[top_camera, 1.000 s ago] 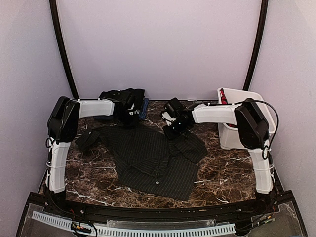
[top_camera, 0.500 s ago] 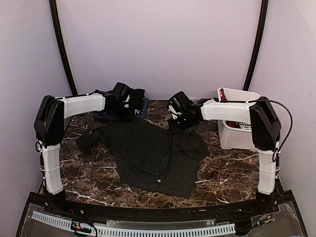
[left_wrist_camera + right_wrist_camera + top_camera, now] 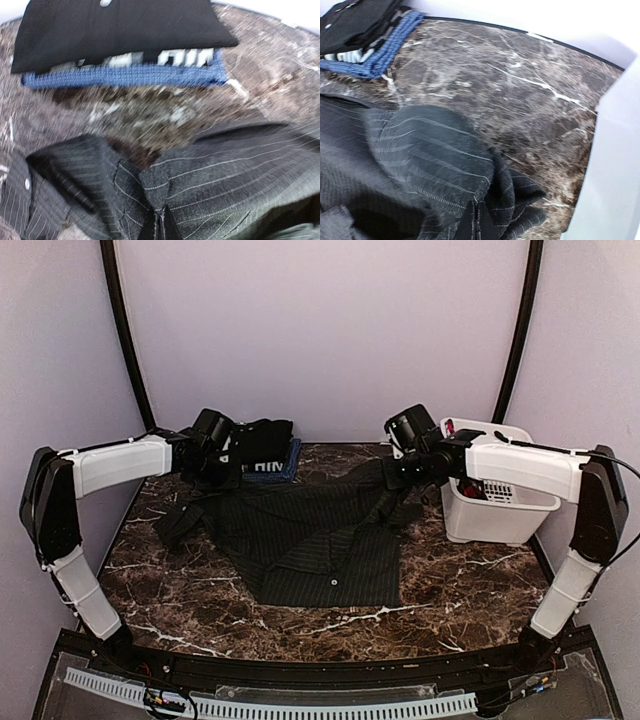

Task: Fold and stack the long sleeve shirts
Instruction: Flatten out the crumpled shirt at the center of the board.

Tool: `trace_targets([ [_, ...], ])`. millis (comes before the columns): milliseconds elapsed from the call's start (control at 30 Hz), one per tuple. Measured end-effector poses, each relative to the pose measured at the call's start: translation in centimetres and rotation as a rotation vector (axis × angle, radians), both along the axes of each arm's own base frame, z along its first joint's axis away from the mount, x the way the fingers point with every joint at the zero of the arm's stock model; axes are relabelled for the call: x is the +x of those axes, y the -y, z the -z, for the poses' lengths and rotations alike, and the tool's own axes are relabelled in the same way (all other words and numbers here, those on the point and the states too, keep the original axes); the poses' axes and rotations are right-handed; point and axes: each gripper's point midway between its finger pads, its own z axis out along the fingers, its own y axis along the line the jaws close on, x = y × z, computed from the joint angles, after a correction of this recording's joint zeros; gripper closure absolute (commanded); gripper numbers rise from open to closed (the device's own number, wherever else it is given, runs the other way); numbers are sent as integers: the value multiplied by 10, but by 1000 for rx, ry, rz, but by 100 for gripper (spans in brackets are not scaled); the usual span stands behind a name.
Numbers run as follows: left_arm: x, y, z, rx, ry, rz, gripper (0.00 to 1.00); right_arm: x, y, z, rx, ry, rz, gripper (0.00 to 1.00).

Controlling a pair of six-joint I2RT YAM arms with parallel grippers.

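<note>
Spreading stage of the fold. The left gripper (image 3: 218, 468) and the right gripper (image 3: 398, 472) are each clenched on the far edge of the pinstriped shirt (image 3: 310, 545), at two well-separated points. This edge appears drawn out between them toward the back of the marble table (image 3: 450, 590), while the hem lies flat on the near side. One sleeve (image 3: 178, 523) sits bunched at the left. Behind, a folded black shirt (image 3: 262, 438) rests on a folded blue shirt (image 3: 287, 466), and a white basket (image 3: 500, 515) stands at the right. The next move probably calls for lowering the stretched edge evenly, letting go, then folding the sleeves inward before stacking.
</note>
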Motion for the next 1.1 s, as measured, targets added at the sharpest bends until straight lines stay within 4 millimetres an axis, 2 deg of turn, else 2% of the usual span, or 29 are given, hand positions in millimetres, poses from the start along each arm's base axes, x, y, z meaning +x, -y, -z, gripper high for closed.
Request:
trace_targets([
  [133, -10, -13, 17, 27, -48, -23, 100, 4, 26, 5, -6, -6, 67, 100],
  [300, -11, -17, 16, 36, -45, -37, 100, 6, 44, -5, 13, 16, 109, 100],
  [433, -12, -16, 13, 20, -42, -30, 100, 11, 46, -14, 46, 37, 111, 100],
  [533, -23, -16, 25, 8, -85, -12, 100, 7, 43, -6, 48, 14, 93, 100],
  [600, -40, -17, 45, -4, -148, 10, 100, -3, 39, 10, 43, -20, 66, 100],
  [667, -64, -18, 68, -22, -228, 36, 100, -21, 38, 39, 18, -81, 38, 100],
  [800, -122, -23, 109, -73, -395, 66, 100, -80, 39, 107, -56, -257, -33, 97],
  [867, -140, -24, 117, -96, -438, 66, 96, -103, 38, 127, -78, -316, -60, 90],
  [967, -147, -25, 114, -116, -446, 58, 86, -119, 45, 139, -104, -367, -58, 76],
  [1100, -144, -25, 94, -140, -403, 52, 77, -116, 45, 121, -92, -338, -42, 65],
])
